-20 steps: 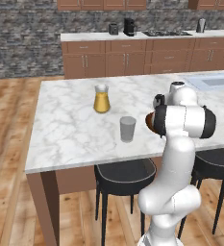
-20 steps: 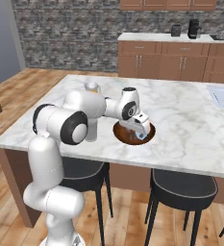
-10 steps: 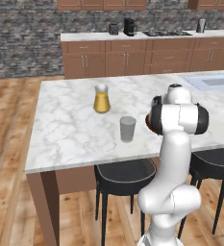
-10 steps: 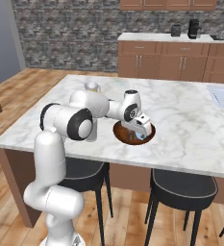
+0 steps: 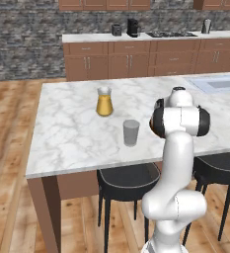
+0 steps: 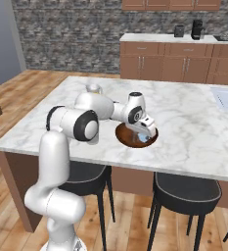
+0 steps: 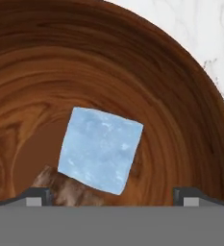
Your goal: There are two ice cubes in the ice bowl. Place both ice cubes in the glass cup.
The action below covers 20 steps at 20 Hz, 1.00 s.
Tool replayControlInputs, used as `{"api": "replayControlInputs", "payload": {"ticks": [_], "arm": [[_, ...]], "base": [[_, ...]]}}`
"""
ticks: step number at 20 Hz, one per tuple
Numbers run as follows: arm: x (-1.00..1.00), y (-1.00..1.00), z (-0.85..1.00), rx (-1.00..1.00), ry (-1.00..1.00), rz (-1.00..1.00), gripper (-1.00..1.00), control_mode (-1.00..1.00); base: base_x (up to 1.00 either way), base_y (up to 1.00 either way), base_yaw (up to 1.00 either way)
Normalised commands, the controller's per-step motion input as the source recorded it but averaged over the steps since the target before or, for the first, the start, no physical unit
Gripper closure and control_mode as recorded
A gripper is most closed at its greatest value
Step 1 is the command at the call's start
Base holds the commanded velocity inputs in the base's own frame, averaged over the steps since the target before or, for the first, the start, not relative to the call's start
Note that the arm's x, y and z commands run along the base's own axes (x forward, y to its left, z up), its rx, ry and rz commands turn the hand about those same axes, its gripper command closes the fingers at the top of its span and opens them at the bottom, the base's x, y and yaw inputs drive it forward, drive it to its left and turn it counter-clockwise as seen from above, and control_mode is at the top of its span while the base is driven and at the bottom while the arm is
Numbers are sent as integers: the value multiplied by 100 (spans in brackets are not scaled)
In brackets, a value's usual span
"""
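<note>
One glass cup (image 5: 131,132) stands on the marble counter (image 5: 72,128) near a pitcher of orange liquid (image 5: 104,102). From the right base, the gripper (image 6: 144,135) dips into the ice bowl (image 6: 124,138). Hand view: fingers (image 7: 35,196) spread wide flank one ice cube (image 7: 100,149) lying inside the bowl.

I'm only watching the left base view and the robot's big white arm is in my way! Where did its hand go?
Observer: It's down in the ice bowl, a brown bowl on the counter behind the arm.
Operator: Is it holding ice?
Observer: Not yet. The gripper is open, with one ice cube lying between its fingertips on the bowl's floor.
Operator: Is there another cube?
Observer: I can't make out a second one; the hand view is too close and the right base view too small.
Operator: I see a grey cup. Any ice in it?
Observer: The glass cup looks empty.
</note>
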Motion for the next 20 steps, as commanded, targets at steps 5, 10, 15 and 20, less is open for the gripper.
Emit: {"api": "replayControlInputs", "payload": {"ticks": [5, 10, 15, 20], "arm": [[23, -9, -20, 0, -1, 0, -100, -100], [13, -10, -20, 0, -2, 0, -100, -100], [3, -4, -23, 0, -1, 0, -100, -100], [-9, 0, -15, 0, 0, 0, 100, -100]], "base": [[0, 0, 0], [0, 0, 0], [0, 0, 0], [0, 0, 0]]}}
